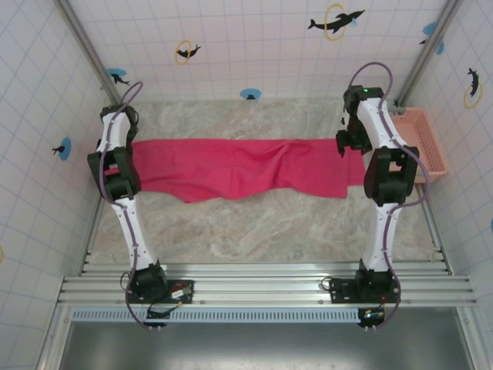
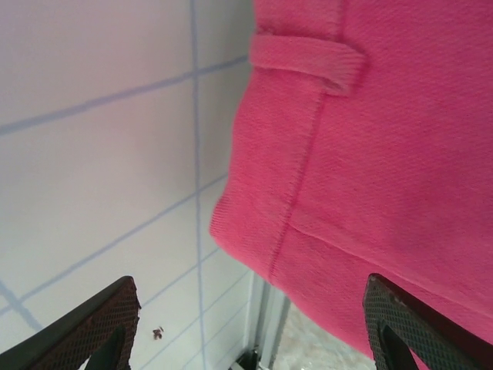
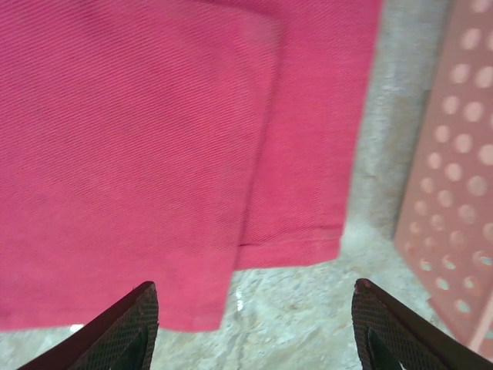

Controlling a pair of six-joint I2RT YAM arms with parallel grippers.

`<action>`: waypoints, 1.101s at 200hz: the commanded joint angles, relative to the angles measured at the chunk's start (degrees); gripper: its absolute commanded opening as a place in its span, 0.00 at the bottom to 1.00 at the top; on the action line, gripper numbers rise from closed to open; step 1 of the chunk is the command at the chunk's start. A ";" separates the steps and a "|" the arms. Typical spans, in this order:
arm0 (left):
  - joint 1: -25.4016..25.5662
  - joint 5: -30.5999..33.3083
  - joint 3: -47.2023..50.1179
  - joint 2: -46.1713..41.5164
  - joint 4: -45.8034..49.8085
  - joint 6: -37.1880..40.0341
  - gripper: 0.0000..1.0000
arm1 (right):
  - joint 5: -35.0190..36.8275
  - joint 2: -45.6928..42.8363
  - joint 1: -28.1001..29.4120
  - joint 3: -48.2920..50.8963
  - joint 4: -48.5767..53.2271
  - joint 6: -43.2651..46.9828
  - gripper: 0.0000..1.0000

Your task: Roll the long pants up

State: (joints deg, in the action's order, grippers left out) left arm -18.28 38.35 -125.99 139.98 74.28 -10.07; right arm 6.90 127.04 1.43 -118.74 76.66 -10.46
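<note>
The pants (image 1: 239, 168) lie spread flat on the table (image 1: 254, 231), stretched in one long pink-red band from side to side, the far edge nearly straight and the near edge sagging lower left of the middle. A soft crease runs across the middle of the cloth. At the pants' left end the left arm (image 1: 115, 166) stands over the cloth. The left wrist view shows the waist corner with a belt loop (image 2: 308, 62) sewn across it and a seam running down from it. The left gripper (image 2: 250, 281) has its two dark fingers (image 2: 108, 324) spread wide with nothing between them, and just beyond the pants' edge is the white tiled wall (image 2: 92, 154). At the pants' right end the right arm (image 1: 381, 154) reaches over the cloth. The right wrist view shows two layers of leg overlapping, their hems (image 3: 289, 250) ending on the marbled table. The right gripper (image 3: 254, 287) is also wide apart and holds nothing, its tips just short of the hems. To the right of the pants, close to the hems but not touching, sits a pale pink perforated basket (image 1: 427, 142).
</note>
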 commanded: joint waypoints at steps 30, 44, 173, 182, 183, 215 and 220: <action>7.09 -10.13 12.98 -10.87 -2.37 -5.95 0.79 | -4.13 8.09 -1.85 -1.46 -5.93 -4.57 0.66; 7.57 -11.58 13.52 -10.50 -1.04 -6.96 0.79 | -4.87 10.09 -1.65 -3.37 -6.00 -5.61 0.66; 4.45 -15.72 15.88 -5.60 -0.77 -11.69 0.80 | -6.27 13.35 -1.15 0.95 -9.66 -9.18 0.38; 3.78 -15.51 14.63 -4.55 0.08 -11.43 0.80 | -6.58 12.88 -1.12 2.12 -10.20 -9.40 0.35; 3.69 -15.50 14.55 -4.02 0.12 -11.36 0.80 | -6.61 12.88 -1.15 2.20 -10.26 -9.45 0.35; 1.26 -14.10 12.49 -2.97 1.03 -9.92 0.80 | -6.59 11.19 -0.86 4.10 -10.92 -9.43 0.25; 0.77 -14.09 12.40 -3.01 1.03 -9.85 0.80 | -6.36 10.64 -0.76 4.21 -10.92 -9.34 0.23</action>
State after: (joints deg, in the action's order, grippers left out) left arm -15.20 23.00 -112.29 134.96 73.47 -19.77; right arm -0.69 138.02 0.21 -117.71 65.23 -19.51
